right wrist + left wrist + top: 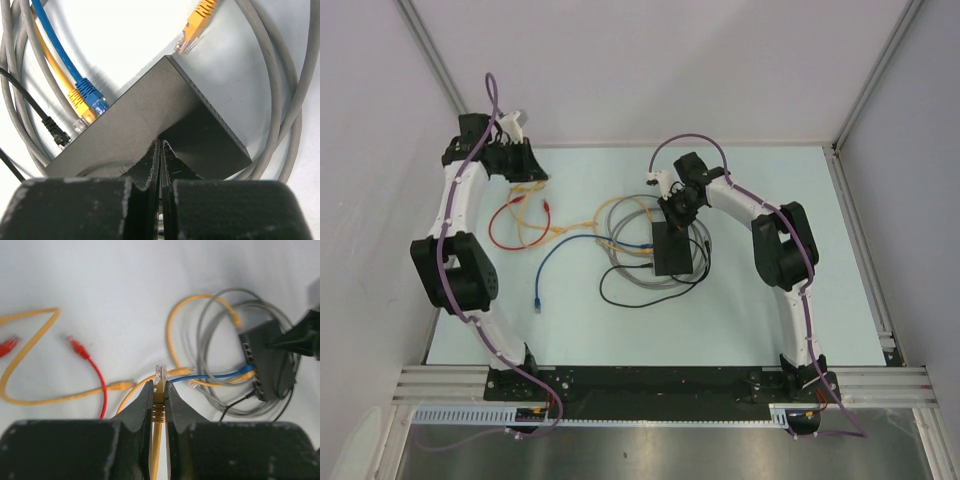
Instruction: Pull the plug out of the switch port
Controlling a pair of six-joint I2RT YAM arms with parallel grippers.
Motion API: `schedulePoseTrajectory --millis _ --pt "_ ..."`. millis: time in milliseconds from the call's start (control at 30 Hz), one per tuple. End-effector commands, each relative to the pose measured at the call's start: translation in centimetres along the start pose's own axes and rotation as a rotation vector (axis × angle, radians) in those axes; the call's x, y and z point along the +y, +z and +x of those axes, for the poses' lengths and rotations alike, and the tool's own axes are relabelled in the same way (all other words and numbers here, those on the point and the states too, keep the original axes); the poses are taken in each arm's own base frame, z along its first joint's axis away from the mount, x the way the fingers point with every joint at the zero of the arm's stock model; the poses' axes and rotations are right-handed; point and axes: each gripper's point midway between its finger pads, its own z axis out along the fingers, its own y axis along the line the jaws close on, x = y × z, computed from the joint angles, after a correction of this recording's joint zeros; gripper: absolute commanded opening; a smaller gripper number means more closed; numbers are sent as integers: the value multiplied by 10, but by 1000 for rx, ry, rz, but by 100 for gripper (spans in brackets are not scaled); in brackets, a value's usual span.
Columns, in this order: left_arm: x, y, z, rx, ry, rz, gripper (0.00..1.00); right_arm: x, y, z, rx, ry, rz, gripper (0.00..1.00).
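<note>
Black and flat, the switch (672,248) lies on the pale table (770,320). Your right claw (160,145) is right on top of it. That claw is clenched. Its two fingers are pressed together with nothing between them, and the tips touch the top of the switch.

Your left claw (159,385) is well apart from the switch, off on its left side. It is grasping a yellow plug (160,375). The clear tip of the plug pokes out past the fingertips, and its yellow cable runs back between the fingers. This plug is not in any socket of the switch.

Look at the edge of the switch that has the sockets. A blue plug (94,95) and a second yellow plug (80,107) sit side by side in it. A thin black plug (56,134) meets the same edge just beside them.

An orange-yellow plug (192,32) lies loose on the table, just beside one corner of the switch and not in a socket.

Grey cable (290,100) loops around the switch. From the wrist view you cannot tell where its ends go.

A red cable (95,370) lies well apart from the switch on the left, and its plug end is free on the table.
</note>
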Motion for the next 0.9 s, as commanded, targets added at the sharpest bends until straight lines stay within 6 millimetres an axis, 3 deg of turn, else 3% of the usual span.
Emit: schedulePoseTrajectory --millis 0,133,267,367,433,467,567,633,700,867 --pt "35 -11 -1 -71 -57 -192 0 -19 37 78 236 70 42 0" --pt "76 -11 -3 -92 -140 -370 0 -18 36 79 239 64 49 0" --pt "101 -21 -14 -155 -163 -515 1 -18 36 79 243 56 54 0" --pt "104 -32 -28 -273 -147 -556 1 -17 35 79 243 45 63 0" --pt "110 -39 -33 -356 -144 -605 16 -16 35 80 248 41 67 0" --pt "119 -45 -36 -392 -155 -660 35 -16 35 80 249 36 67 0" --pt "128 -43 -27 -379 -188 -704 45 -14 35 79 250 27 72 0" --pt "126 -40 -23 -374 -205 -694 52 -15 35 80 252 26 75 1" --pt "114 -33 -20 -388 -235 -621 70 -14 35 80 254 24 76 1" --pt "48 -6 -17 -355 -195 -307 70 -14 35 81 256 28 76 1"
